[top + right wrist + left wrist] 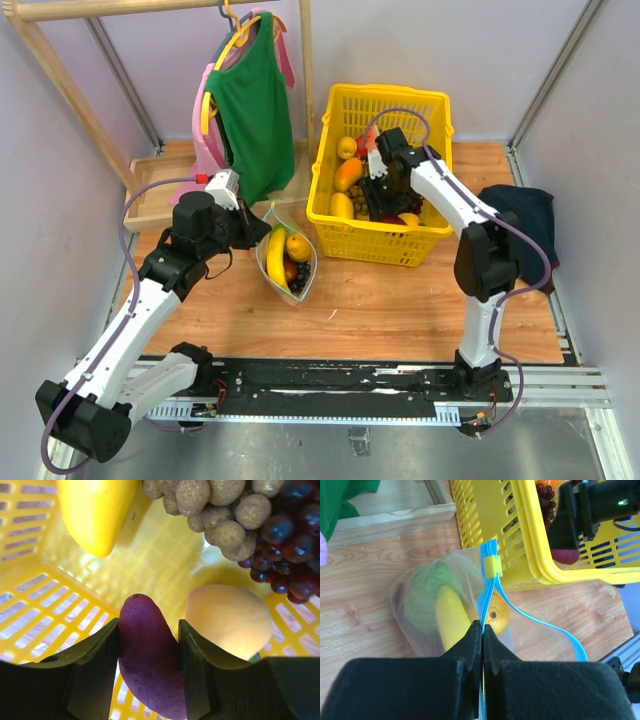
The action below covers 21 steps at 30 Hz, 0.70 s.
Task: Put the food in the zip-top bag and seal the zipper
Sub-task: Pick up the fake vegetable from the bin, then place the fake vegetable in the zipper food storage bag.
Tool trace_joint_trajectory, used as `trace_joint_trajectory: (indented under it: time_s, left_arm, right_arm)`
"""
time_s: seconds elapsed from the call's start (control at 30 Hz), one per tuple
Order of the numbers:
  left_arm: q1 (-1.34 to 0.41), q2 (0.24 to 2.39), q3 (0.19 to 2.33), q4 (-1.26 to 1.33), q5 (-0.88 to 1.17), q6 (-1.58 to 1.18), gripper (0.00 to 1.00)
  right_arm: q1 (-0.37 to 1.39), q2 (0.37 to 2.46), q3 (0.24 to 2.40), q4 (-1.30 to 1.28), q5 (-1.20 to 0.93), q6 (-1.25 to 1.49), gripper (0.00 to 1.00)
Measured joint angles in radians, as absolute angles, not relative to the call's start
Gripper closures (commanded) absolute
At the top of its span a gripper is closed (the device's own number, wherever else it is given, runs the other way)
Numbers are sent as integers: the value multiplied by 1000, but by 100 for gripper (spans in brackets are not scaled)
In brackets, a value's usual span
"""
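My right hand (pixel 149 625) is down inside the yellow basket (pixel 380 95), its two fingers pressed against either flank of the purple eggplant (pixel 150 665). It looks grasped, and already lifted off the basket floor. The eggplant's long axis runs straight out from the palm, lengthways between the fingers, so the grip is across its narrow width. A pale yellow fruit (pixel 227 620) lies just beside it on one side, with the grapes (pixel 290 565) further in.

My left hand (pixel 482 627) is clenched tight on the blue zipper (pixel 487 592), just short of the little yellow slider (pixel 491 566), and holds the bag (pixel 288 258) with its mouth up and spread like a leaf. The bag sits on the surface (pixel 400 300) just beside the basket's near left corner. A banana (pixel 451 617), a green melon (pixel 422 597) and an orange fruit (pixel 496 617) are already inside it.

What I judge the next move turns on is this: from my right hand the bag mouth lies to the left and nearer the arm bases, with the basket wall between them. So I think the eggplant has to go up over the rim first, then across and down. In the overhead view the mouth's long axis runs roughly near to far, so turning the eggplant lengthways to that opening should ease it in. Only the right arm is free to carry; the left is committed to the zipper.
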<state>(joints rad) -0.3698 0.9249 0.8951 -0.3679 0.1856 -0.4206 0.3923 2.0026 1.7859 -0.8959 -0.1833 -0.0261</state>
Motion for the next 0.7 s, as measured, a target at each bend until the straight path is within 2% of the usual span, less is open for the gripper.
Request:
trace_joint_trajectory:
  time_s: [0.43, 0.7]
  left_arm:
    - [-370, 925, 895, -368, 186, -427, 100]
    - [-370, 925, 895, -368, 186, -427, 99]
  right_arm:
    - [406, 1610, 1626, -622, -130, 171, 74]
    - [512, 1433, 1499, -464, -23, 268, 74]
